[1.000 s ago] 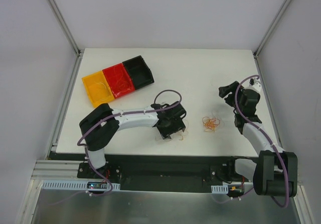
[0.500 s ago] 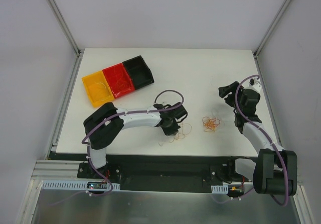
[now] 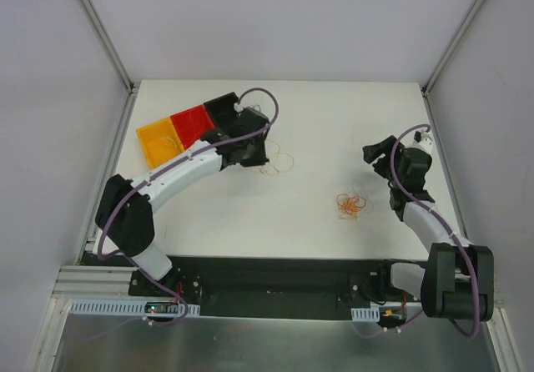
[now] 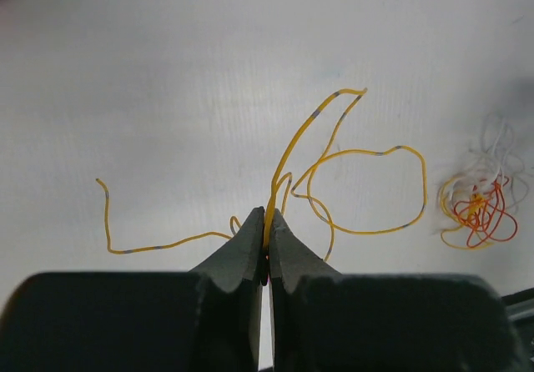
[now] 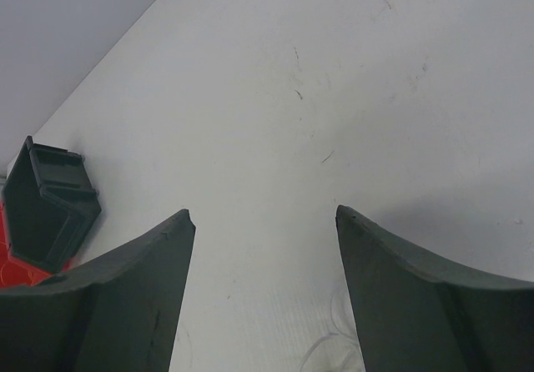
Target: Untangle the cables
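table [image 3: 334,122]: white, matte, beneath left gripper [image 4: 267,222] | walls [image 3: 275,22]: pale grey panels beyond it | frame posts [image 3: 100,30]: aluminium | light: even, soft

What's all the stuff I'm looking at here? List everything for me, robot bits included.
table: one, white, under everything
bins: three in a row at the far left, yellow bin, red bin, black bin
loose wire: one, yellow with grey bands, pinched near the bins
wire tangle: one, red, orange and yellow, on the table near the right arm
arms: two, white and black with purple cables, left arm reaching to the bins, right arm by the right edge
left fingers: dark, shut on the loose wire
right fingers: dark, open, empty
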